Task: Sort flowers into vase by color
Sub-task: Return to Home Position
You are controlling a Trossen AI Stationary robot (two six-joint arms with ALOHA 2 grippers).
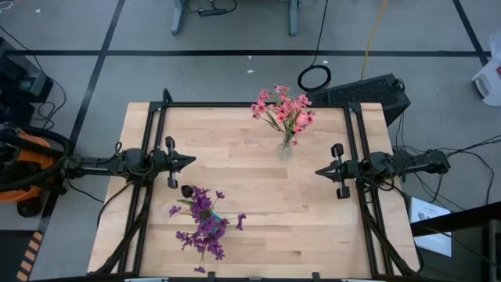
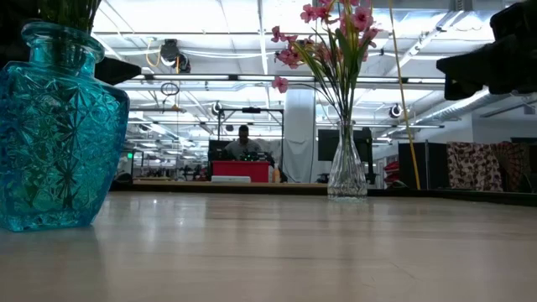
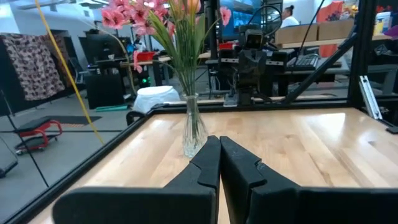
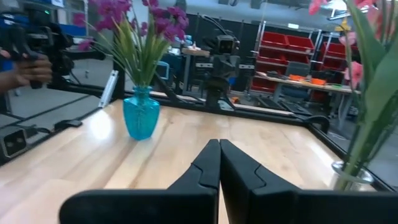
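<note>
Table: one; no loose stem lies on its bare wood.
Arms: two. The left arm and right arm each lie along their own side of the table, pointing inward, well apart from both vases.
Left gripper: fingers pressed together, holding nothing, raised above the table at its left side.
Right gripper: fingers likewise closed on nothing, raised at the right side, facing the left one.
Vases: two. The clear vase stands upright near the far edge, toward the right arm. The teal vase stands upright near the near edge, toward the left arm.
Flowers: two bunches. The pink flowers are all in the clear vase, and the purple flowers are all in the teal vase. The stems are too crowded to count singly.
Step in hand: the return to the rest pose; the sorting itself looks finished, one colour to each vase.
Next move: probably only settling into the parked pose. It calls for no grasp and for keeping clear of the tall sprays.
</note>
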